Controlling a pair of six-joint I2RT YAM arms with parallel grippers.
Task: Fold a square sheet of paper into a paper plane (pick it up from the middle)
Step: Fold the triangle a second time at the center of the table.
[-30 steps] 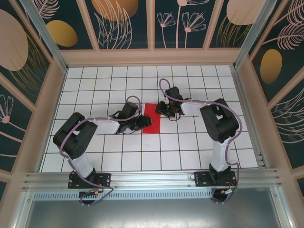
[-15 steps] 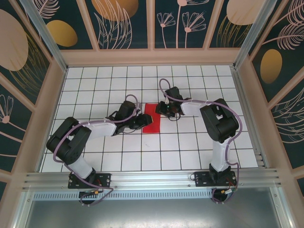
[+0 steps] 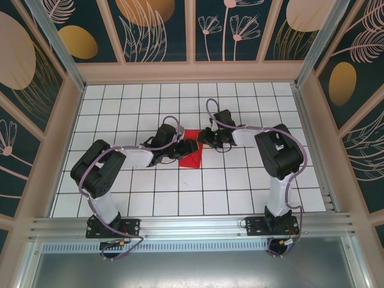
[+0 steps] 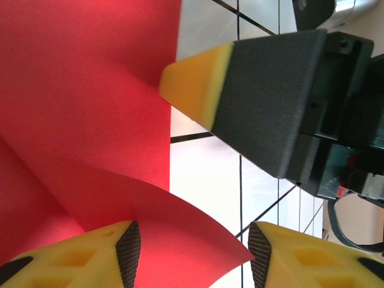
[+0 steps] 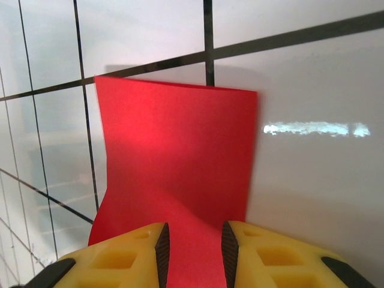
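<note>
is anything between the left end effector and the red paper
Nothing visible does. A corner of the thin bright red paper sheet already lies between the left end effector's open fingers. The right end effector is at the paper's edge further along, not in between.

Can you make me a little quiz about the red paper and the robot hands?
1. True or false: the left gripper has its jaws standing apart.
2. Pick one. What is the red paper resting on? A: a blue box. B: the tiled table. C: a wooden shelf.
3. Fill in the word: the red paper is not lying all flat, because part of it ___ up off the table.

Key: 1 true. 2 B. 3 bends.
</note>
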